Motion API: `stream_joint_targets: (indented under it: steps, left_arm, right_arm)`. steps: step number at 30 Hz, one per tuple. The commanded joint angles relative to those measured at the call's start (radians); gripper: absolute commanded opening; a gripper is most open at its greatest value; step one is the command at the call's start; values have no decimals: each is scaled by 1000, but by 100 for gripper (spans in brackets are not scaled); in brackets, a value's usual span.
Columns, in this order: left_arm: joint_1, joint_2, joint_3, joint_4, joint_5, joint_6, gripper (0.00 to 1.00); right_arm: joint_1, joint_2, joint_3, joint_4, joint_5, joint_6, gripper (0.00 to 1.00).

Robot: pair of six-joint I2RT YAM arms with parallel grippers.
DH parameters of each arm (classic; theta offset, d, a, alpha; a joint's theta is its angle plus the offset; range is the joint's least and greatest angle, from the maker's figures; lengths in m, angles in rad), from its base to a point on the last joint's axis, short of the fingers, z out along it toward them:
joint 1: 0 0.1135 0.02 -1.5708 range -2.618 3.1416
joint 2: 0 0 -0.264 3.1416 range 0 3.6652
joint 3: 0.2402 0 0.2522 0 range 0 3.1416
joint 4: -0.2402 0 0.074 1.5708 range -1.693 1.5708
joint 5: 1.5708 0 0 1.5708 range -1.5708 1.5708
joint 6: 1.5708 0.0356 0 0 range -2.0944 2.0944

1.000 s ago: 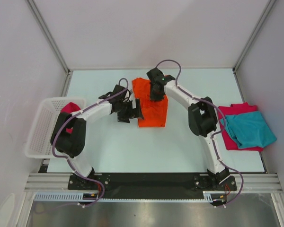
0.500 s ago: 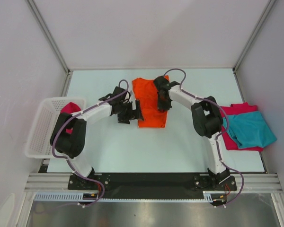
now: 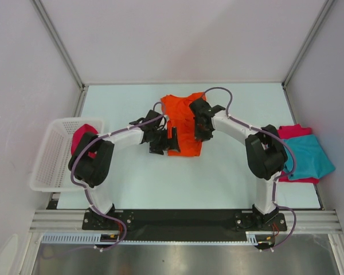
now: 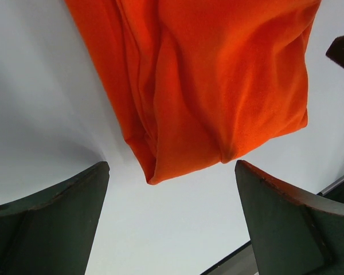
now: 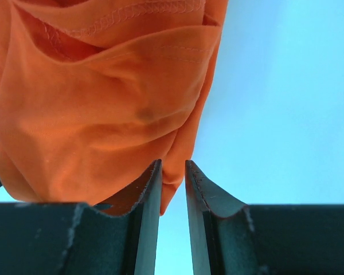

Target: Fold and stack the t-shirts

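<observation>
- From above, the orange shirt (image 3: 183, 129) lies on the surface (image 3: 218, 177) as a tall, narrow, partly folded shape. It sits between the two tools.
- The left tool (image 3: 166, 140) is at the shirt's near left corner. The right tool (image 3: 202, 123) is over its right edge.
- Far out past the right tool, a teal shirt (image 3: 307, 157) lies on top of a pink-red shirt (image 3: 289, 132), which looks like the start of the stack.
- Far out to the left of the left tool, a crimson shirt (image 3: 83, 137) sits bunched in the white basket (image 3: 46, 166).
- By my reading, two shirts are done, the orange one is mid-fold and not yet stacked, and the crimson one has not been started.
- In the left wrist view, the left tool (image 4: 169, 172) stands wide with nothing between its fingers. The orange shirt (image 4: 218, 86) lies just ahead, and its rounded folded corner points back toward the gap.
- A dark shape cut off at the upper right edge of that view cannot be identified.
- In the right wrist view, the right tool (image 5: 173, 166) is narrow, with only a slit between its fingers.
- The rumpled orange shirt (image 5: 103, 114) lies ahead and to the left, with a stitched hem showing at the top.
- A tip of the cloth reaches into the slit, and I cannot tell whether it is pinched or only lying behind the fingers.
- The arms hide part of the shirt's edges from above, so I cannot judge how neat the fold is.
</observation>
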Motion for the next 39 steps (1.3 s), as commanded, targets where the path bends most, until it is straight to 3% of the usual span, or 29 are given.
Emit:
stream_joint_targets:
  steps: [1,23,28,39]
  left_arm:
    - [-2,-3,-4,40,13,-14,96]
    - [-4,17,-10,63,32,-11,94]
    - [-4,8,-30,93,55,-8,80]
    - [-4,25,-33,125,76,-13,63]
  right_arm:
    - [30,-78,-38,0,4,24,28]
    - [127,-108,-244,60,-38,125,28]
    - [121,-98,-240,68,-19,124,28]
    - [131,-176,-183,8,1,131,28]
